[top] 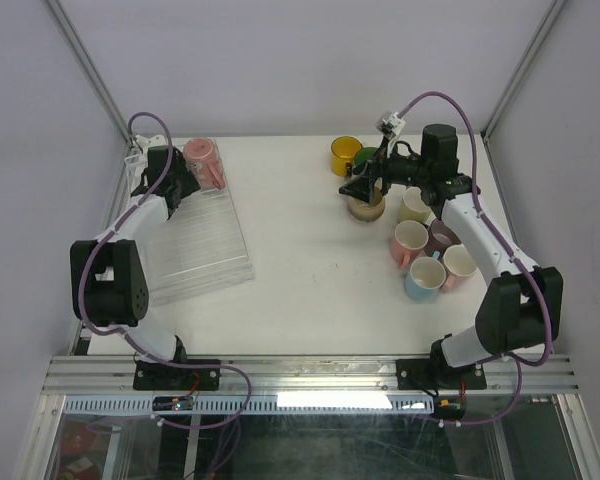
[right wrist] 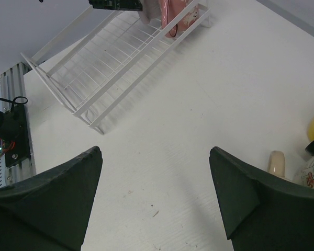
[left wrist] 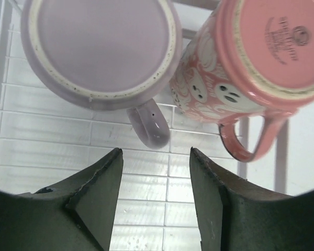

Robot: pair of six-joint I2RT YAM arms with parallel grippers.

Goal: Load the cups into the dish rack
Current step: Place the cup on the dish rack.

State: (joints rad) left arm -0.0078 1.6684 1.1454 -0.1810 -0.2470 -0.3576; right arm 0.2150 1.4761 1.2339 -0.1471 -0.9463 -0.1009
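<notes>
The clear dish rack [top: 202, 250] lies at the table's left. A pink patterned mug [top: 206, 162] lies at its far end. In the left wrist view this pink mug [left wrist: 261, 52] and a lilac mug [left wrist: 99, 47] show their bases, handles pointing toward my left gripper [left wrist: 156, 157]. That gripper is open and empty just short of them, over the rack floor [left wrist: 42, 146]. My right gripper [top: 365, 185] is open and empty, hovering over a beige mug [top: 365, 207]. In its wrist view the right gripper [right wrist: 156, 157] has bare table between the fingers.
Yellow [top: 345, 153] and green [top: 368, 158] mugs stand behind the beige one. Cream [top: 415, 205], pink [top: 408, 240], mauve [top: 442, 237], light blue [top: 423, 277] and another cream mug [top: 460, 265] cluster at the right. The rack also shows in the right wrist view [right wrist: 120, 57].
</notes>
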